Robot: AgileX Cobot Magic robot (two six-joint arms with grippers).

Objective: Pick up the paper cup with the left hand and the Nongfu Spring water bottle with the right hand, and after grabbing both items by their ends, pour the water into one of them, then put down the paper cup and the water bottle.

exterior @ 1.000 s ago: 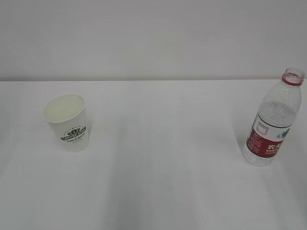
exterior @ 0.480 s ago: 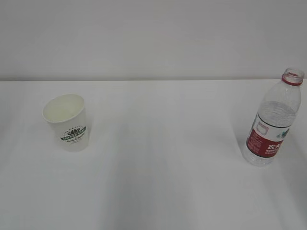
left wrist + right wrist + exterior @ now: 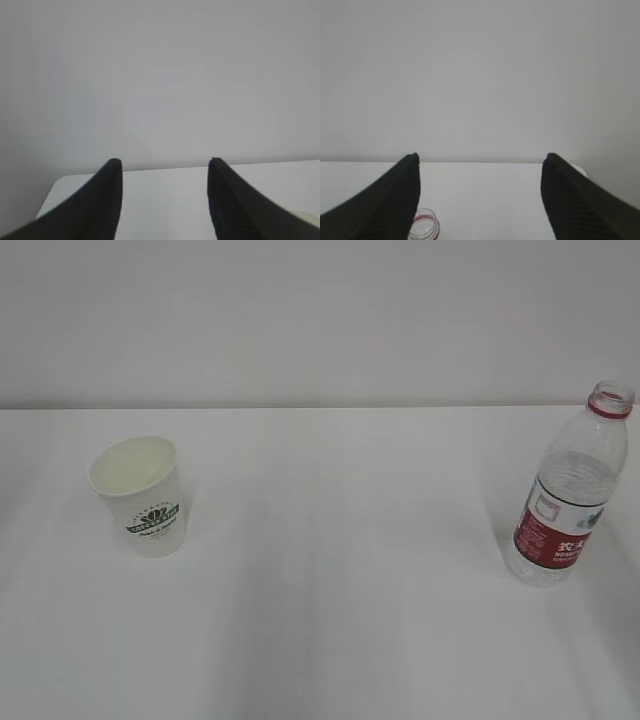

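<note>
Nothing of the task is done yet. The paper cup [image 3: 139, 497] stands upright on the white table [image 3: 340, 620], well apart to the left of the Nongfu Spring water bottle [image 3: 570, 502], which stands upright, uncapped and ungrasped. The left hand [image 3: 164, 172] is held with its jaws parted and empty; a pale edge at its lower right is perhaps the cup's rim. The right hand [image 3: 480, 165] is spread wide, empty, above the bottle's mouth. Grasping, pouring and setting down remain.

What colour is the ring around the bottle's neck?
Red, on the water bottle's neck ring; it shows best in the exterior view.
</note>
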